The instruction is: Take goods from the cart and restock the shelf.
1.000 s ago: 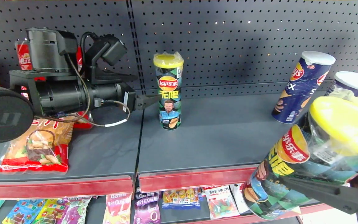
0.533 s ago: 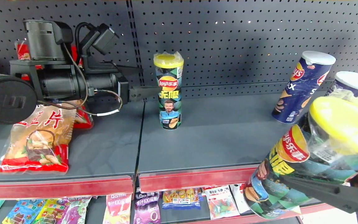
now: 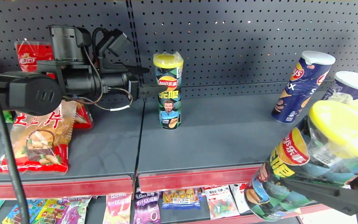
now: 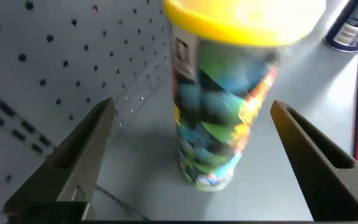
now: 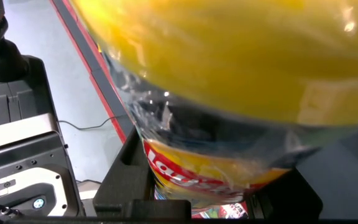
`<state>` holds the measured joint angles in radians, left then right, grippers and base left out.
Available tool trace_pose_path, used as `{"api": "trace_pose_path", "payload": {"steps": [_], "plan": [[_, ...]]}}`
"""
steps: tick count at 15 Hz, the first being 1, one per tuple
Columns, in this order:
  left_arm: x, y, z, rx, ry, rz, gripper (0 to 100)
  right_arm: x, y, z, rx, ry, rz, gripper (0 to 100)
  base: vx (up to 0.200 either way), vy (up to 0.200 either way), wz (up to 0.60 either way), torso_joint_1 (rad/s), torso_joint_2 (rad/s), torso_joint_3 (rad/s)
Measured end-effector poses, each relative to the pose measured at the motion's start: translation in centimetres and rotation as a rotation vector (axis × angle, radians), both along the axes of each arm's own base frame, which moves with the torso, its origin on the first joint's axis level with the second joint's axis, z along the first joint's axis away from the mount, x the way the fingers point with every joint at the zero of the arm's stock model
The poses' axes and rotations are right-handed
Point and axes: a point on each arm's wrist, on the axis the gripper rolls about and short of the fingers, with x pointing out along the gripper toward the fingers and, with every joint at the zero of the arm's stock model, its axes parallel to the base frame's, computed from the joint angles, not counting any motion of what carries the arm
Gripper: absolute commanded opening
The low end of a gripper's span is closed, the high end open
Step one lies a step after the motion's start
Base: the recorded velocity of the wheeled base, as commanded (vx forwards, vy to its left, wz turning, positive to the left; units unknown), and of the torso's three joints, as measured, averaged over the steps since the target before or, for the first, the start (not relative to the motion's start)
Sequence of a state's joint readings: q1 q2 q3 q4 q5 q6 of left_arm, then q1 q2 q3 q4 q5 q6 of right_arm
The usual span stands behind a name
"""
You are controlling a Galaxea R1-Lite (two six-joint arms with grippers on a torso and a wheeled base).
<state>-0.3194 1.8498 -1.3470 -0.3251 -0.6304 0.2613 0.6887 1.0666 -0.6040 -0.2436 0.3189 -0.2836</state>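
Upright chip can (image 3: 169,105): glossy wrap, yellow plastic lid (image 3: 168,60). Shelf (image 3: 216,137): matt grey metal.

The left arm (image 3: 73,84) is holding level at the robot's left with the left gripper (image 3: 162,89) presenting its fingers (image 4: 82,155) spread wide apart, while the right gripper (image 3: 303,186) is sitting low at the right, clamping a tilted chip can (image 3: 294,161) between its fingers (image 5: 129,180).

Held can (image 3: 306,165) cut off at rt edge; red bag (image 3: 31,54) partly behind L arm (image 3: 82,82).
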Motion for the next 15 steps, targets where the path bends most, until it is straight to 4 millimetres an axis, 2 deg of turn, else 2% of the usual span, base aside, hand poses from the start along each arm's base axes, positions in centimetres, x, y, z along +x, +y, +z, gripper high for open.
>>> {"api": "trace_pose_path", "payload": {"steps": [3,7,13,14,15], "plan": [[0.8,-1.1,-0.3,-0.003,0.002,-0.036,100,0.1,-0.1,-0.1,-0.001,0.001,-0.007,0,0.0,0.0,0.0,0.0,0.0,0.0],[0.7,-2.9,-1.1,0.003,0.021,-0.083,100,0.1,-0.2,0.0,-0.001,0.0,-0.014,0,0.0,0.0,0.0,0.0,0.0,0.0],[1.0,-3.3,-1.2,0.005,0.02,-0.051,100,0.1,-0.2,-0.1,-0.002,0.001,-0.016,0,0.0,0.0,0.0,0.0,0.0,0.0],[1.1,-3.4,-1.2,0.005,0.019,-0.05,0,0.1,-0.2,0.0,-0.002,0.001,-0.016,0,0.0,0.0,0.0,0.0,0.0,0.0],[1.1,-3.4,-1.1,0.004,0.017,-0.049,0,0.1,-0.2,-0.1,-0.003,0.001,-0.016,0,0.0,0.0,0.0,0.0,0.0,0.0]]}}
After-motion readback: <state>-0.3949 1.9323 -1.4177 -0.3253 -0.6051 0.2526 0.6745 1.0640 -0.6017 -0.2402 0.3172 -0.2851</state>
